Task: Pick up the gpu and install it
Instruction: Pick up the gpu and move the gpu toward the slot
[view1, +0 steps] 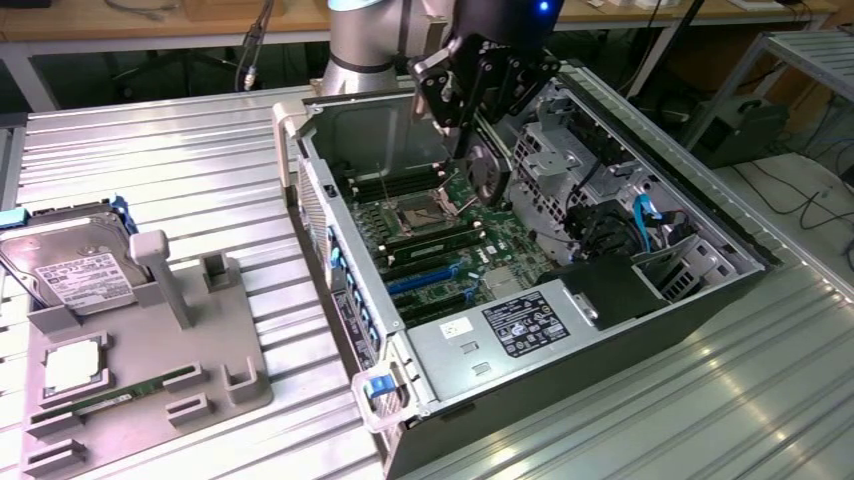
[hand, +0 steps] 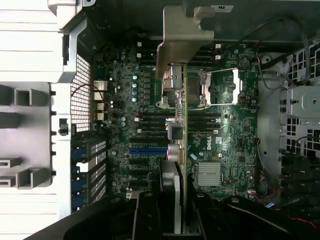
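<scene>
Exterior view: claw (view1: 478, 125) clamped on the gpu (view1: 483, 172). The card hangs on edge inside the open computer case (view1: 694, 300), over the motherboard (view1: 434, 245). On the counter (view1: 174, 150) at the exterior view's left, a grey fixture (view1: 200, 340) carries a hard drive (view1: 74, 270) and a memory stick (view1: 120, 392).

Wrist view: claw (hand: 180, 220) gripping the gpu (hand: 182, 45), seen edge-on with its silver bracket leading. A blue slot (hand: 147, 150) lies just beside the card.
</scene>
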